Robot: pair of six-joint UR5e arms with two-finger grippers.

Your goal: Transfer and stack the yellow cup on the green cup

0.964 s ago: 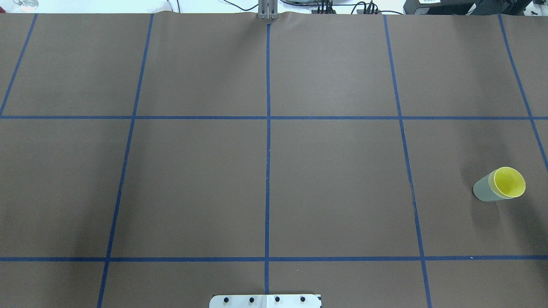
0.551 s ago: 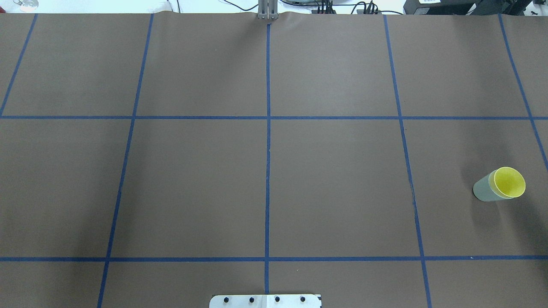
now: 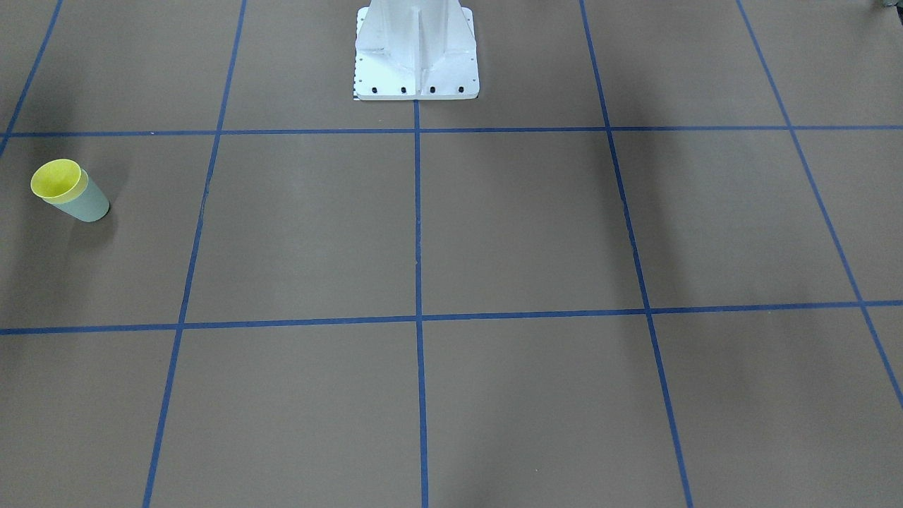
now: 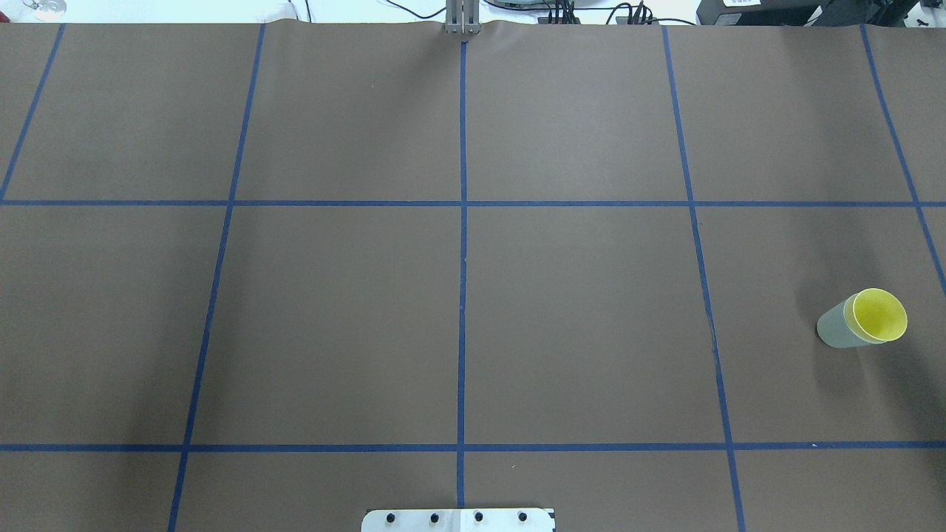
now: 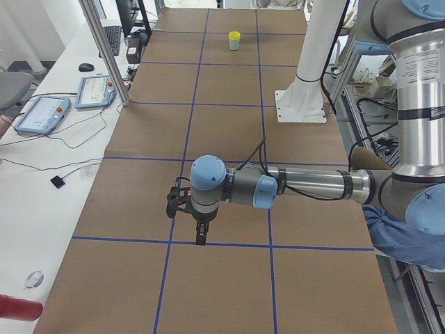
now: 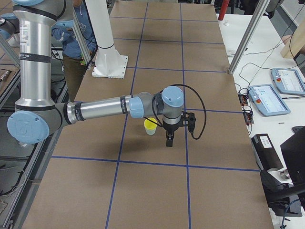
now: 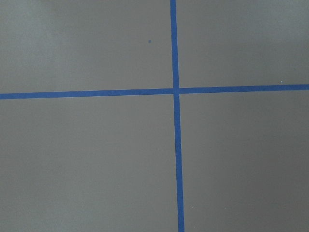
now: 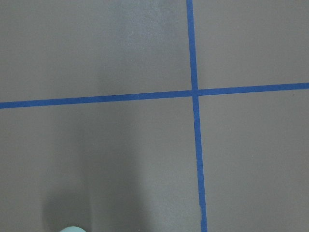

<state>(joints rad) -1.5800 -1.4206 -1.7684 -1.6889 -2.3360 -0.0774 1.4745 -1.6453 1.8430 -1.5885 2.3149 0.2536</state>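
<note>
Your yellow cup sits nested inside the green cup. The pair stands upright on the brown table at the robot's far right, inside one square of the blue tape grid. Only the yellow rim and inner wall show above the green side.

Seen from the table's right end, the right gripper hangs fingers-down near the stack and clear of it. From that angle you cannot tell how wide its jaws stand.

The left gripper also points down, over the tape grid toward the table's other end and well apart from the cups. You cannot tell its opening either. Neither gripper touches a cup.

The right wrist camera looks down on a tape crossing. A pale sliver at its bottom edge may be the green rim. The white pedestal stands at mid-table on the robot's side.
</note>
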